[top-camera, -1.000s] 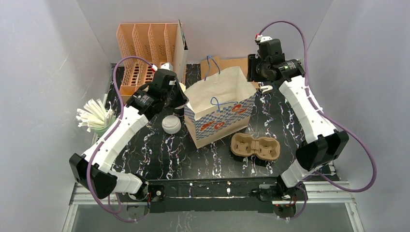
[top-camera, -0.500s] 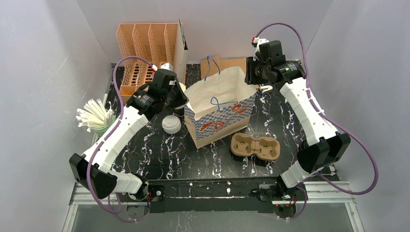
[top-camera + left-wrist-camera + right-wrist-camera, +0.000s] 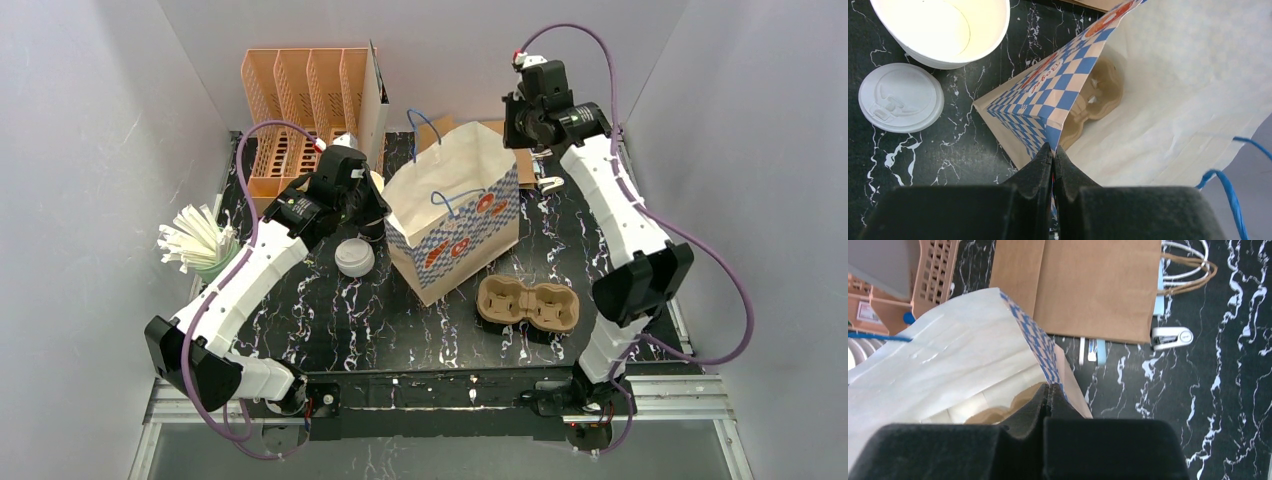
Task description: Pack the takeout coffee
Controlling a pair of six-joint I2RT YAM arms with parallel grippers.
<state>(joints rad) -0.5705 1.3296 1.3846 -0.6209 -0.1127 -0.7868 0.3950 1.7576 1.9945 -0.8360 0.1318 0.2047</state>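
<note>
L gripper (image 3: pixel 1053 167) & R gripper (image 3: pixel 1048 399) each pinch opposite rims of blue-checked white paper bag (image 3: pixel 455 220), prob. to spread its mouth for packing.

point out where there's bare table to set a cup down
Widest bare patch: the black marbled table in front, bordered by the white plastic cup lids, the blue-checked paper bag and the brown moulded-pulp tray. Crowded: back left, where the left pincer grips the bag beside an open white cup and the orange slotted rack.
</note>
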